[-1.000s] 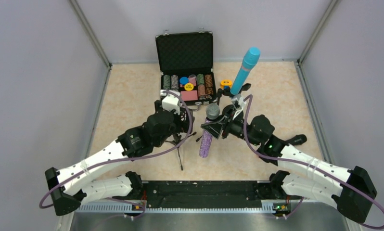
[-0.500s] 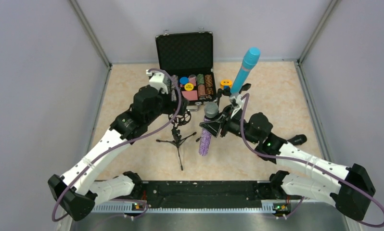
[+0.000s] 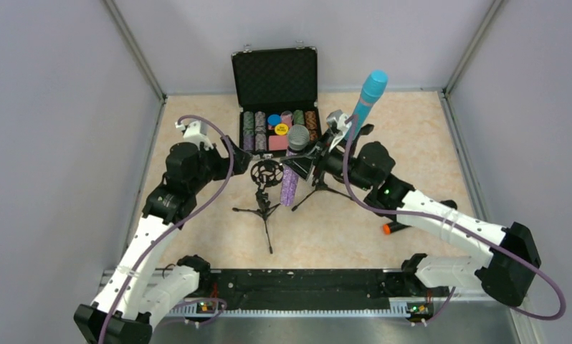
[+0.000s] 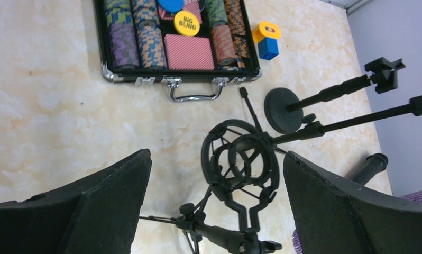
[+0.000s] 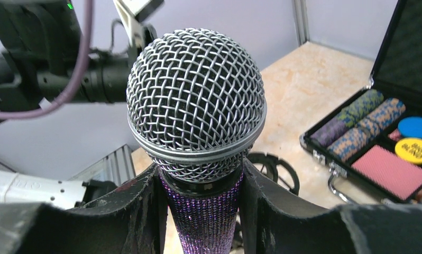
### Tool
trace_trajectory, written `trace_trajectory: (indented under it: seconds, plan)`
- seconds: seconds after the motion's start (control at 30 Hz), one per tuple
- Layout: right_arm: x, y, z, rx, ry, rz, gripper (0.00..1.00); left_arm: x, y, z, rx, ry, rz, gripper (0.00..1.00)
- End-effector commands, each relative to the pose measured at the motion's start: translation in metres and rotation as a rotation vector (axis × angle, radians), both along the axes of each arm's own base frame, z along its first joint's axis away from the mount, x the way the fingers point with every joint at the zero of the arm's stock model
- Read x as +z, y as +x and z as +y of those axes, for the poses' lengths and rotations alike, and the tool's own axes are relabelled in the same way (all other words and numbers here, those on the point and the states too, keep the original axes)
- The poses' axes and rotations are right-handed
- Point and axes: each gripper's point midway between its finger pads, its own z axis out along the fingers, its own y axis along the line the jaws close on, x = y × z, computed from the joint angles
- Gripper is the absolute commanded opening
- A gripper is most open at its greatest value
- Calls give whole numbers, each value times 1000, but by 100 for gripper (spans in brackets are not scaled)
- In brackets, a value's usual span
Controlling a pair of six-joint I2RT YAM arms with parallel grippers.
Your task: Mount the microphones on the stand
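Top external view sets an open black chip case (image 3: pixel 274 77), foam-lined and packed with striped chips, at the far middle of the marbled beige table (image 3: pixel 326 240); everything else crowds in front of it. Just before the case's handle stands a spindly black tripod stand (image 3: pixel 266 208) topped by a ringed wire shock mount (image 4: pixel 240 161). Beside that mount, toward the case's right half, the right tool (image 5: pixel 198 169) is clamped on the purple microphone (image 5: pixel 195 100), its pads pressing the glittery body just under the grey mesh head, which points up. Right of the case the smooth cyan microphone (image 3: pixel 365 100) rises tilted from a clip. A disc-footed stand (image 4: pixel 283 108) and a small orange-and-blue block (image 4: pixel 267 42) sit off the case's right corner. Farther forward and right of the case lies the black microphone (image 3: pixel 387 228), mostly hidden by the right arm, its orange end showing. The left tool (image 4: pixel 215 153) hangs left of the mount, in front of the case's left half, with its rough pads spread wide and gripping nothing. Open room lies left of the case, up to the grey walls (image 3: pixel 54 143).
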Motion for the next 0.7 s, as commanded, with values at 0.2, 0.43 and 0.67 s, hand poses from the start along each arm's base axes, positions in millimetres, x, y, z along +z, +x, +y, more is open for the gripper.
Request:
trace_trajectory:
  seconds: [0.2,0.43,0.67]
  plan:
    - [93,30,31,-18,107,-200,0,-27,-4,9,21,-89,63,99]
    - [89,65,56,-51,71,-175,0,-43,-11,18,60,-83,80,99]
    - [73,86,67,-81,33,-150,0,-54,-14,24,90,-60,92,99]
